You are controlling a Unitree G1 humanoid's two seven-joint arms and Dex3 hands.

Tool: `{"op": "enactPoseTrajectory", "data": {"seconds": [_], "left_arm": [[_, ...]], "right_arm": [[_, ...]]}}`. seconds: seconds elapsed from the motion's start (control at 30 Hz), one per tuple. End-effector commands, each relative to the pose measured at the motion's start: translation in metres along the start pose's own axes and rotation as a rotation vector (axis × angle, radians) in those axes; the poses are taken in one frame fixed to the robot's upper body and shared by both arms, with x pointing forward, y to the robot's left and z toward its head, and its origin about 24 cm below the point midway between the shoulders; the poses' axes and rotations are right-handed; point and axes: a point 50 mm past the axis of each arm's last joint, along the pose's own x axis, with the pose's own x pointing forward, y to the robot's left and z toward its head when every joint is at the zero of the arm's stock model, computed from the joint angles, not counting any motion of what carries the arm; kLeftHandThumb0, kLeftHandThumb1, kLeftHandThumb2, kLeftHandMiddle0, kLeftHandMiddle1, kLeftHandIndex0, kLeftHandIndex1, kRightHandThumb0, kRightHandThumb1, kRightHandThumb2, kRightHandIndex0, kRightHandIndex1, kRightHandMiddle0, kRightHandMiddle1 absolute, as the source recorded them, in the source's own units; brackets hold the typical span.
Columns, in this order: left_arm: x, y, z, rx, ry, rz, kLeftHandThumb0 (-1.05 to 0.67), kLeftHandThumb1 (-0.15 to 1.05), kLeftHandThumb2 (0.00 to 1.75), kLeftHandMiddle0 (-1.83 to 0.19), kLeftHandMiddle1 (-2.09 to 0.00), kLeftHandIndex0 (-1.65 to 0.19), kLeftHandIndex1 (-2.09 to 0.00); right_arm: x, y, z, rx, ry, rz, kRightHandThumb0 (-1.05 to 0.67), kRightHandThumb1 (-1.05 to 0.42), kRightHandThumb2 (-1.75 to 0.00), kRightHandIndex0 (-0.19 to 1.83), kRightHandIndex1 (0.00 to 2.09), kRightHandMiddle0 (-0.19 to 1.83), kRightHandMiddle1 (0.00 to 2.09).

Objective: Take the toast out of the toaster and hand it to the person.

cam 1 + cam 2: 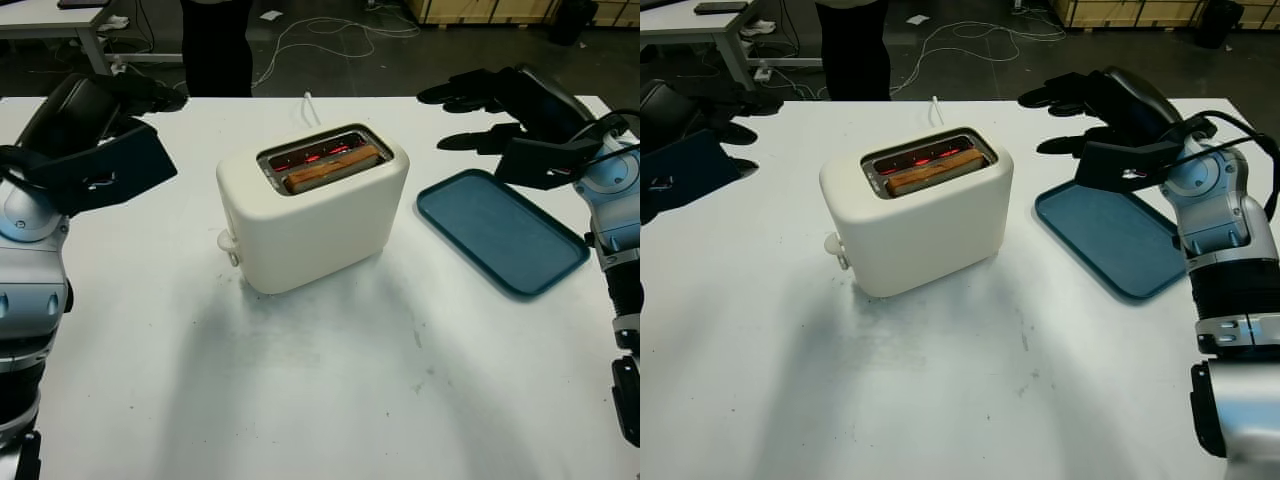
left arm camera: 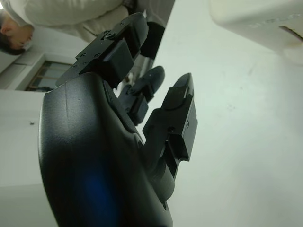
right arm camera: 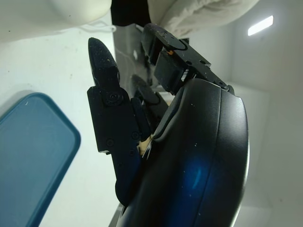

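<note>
A cream toaster [image 1: 300, 215] stands in the middle of the white table [image 1: 330, 390], its slots glowing red inside. A brown slice of toast [image 1: 333, 168] sits in the nearer slot, its top edge just above the rim. My left hand [image 1: 140, 95] is open, raised above the table's far left, well clear of the toaster. My right hand [image 1: 470, 110] is open too, held above the far right of the table beyond the blue tray [image 1: 500, 232]. A person [image 1: 215, 45] in dark trousers stands behind the table's far edge.
The blue tray lies flat to the right of the toaster with nothing on it. The toaster's white cord [image 1: 305, 105] runs off the far edge. Cables [image 1: 330, 30] lie on the dark floor behind, and a table [image 1: 60, 20] stands at the back left.
</note>
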Motion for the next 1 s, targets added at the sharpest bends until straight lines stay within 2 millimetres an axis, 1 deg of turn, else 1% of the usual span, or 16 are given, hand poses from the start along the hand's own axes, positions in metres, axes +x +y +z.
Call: {"op": "enactPoseTrajectory", "data": {"seconds": [0.0,0.33,0.43,0.57,0.67,0.8,0.97], "left_arm": [[-0.001,0.001,0.003,0.010,-0.006,0.012,0.26,0.92,0.05,-0.65,-0.36,-0.72,-0.02],[0.001,0.003,0.001,0.022,-0.016,-0.003,0.24,0.92,0.03,-0.67,-0.35,-0.73,-0.02],[0.000,0.003,0.002,0.005,-0.019,0.003,0.25,0.92,0.03,-0.68,-0.35,-0.73,-0.02],[-0.001,0.004,0.001,0.002,-0.033,0.009,0.25,0.92,0.03,-0.68,-0.35,-0.73,-0.02],[-0.001,0.007,0.000,0.004,-0.040,0.013,0.26,0.92,0.03,-0.68,-0.35,-0.73,-0.02],[-0.004,0.012,-0.008,-0.034,-0.048,0.024,0.25,0.92,0.09,-0.65,-0.34,-0.70,-0.01],[-0.005,0.013,-0.011,-0.014,-0.062,0.035,0.19,0.92,0.08,-0.67,-0.35,-0.70,0.00]], "right_arm": [[-0.002,0.001,0.000,0.013,-0.006,0.002,-0.38,-0.92,-0.01,0.72,0.01,0.68,0.00],[0.001,0.001,0.003,0.026,0.001,0.007,-0.39,-0.92,-0.01,0.71,0.00,0.67,0.00],[-0.001,-0.002,0.004,0.005,0.003,0.007,-0.41,-0.92,-0.01,0.71,0.01,0.67,0.00],[-0.003,-0.004,0.005,0.009,-0.003,-0.001,-0.39,-0.92,-0.02,0.71,0.00,0.66,0.00],[-0.003,-0.005,0.007,-0.001,-0.003,-0.001,-0.41,-0.92,-0.05,0.69,0.00,0.65,0.00],[-0.003,-0.007,0.013,-0.017,0.008,0.008,-0.47,-0.92,-0.12,0.65,0.00,0.63,0.00],[0.000,-0.008,0.014,-0.002,0.006,0.006,-0.51,-0.92,-0.10,0.67,0.01,0.65,0.01]]}}
